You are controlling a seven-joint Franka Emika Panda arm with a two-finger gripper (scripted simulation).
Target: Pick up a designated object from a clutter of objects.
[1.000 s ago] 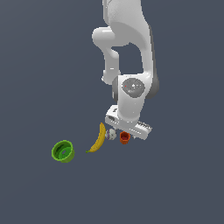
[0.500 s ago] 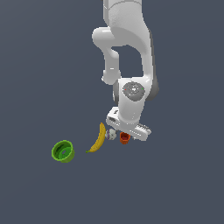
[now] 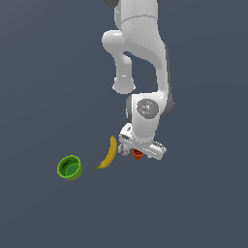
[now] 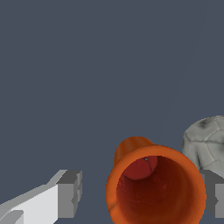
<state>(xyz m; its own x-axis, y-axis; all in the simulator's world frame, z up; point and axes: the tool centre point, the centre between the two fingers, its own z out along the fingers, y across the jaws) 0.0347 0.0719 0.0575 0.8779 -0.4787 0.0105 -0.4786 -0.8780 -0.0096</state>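
Orange-red cup [image 4: 155, 188] sits between the two fingers of the gripper [image 4: 142, 201], its open mouth facing the wrist camera and its darker inner base visible down the bore. One grey fingertip pad [image 4: 70, 193] stands clear of the cup's rim with a strip of dark floor between them; the other pad [image 4: 215, 194] shows only at the edge of the wrist view, just beside the rim on the far side, and whether it touches cannot be told. The jaws are spread wider than the cup and have not closed on it.

A mottled white-grey ball [image 4: 208, 142] lies just beside the cup, close to its rim and partly cut off by the frame's edge.

In the exterior view, the white Panda arm [image 3: 143, 58] reaches down over a plain dark grey floor [image 3: 43, 72], its hand low over the clutter. Only a small patch of the cup [image 3: 138, 154] peeks out beneath the hand, with the gripper [image 3: 139, 154] around it. A yellow banana [image 3: 109, 153] lies just beside the hand, toward the exterior view's left, curving down and away. Further toward the exterior view's left, well apart from the cup, a green bowl [image 3: 70, 167] rests with its opening up. The purple cup cannot be made out in either view.
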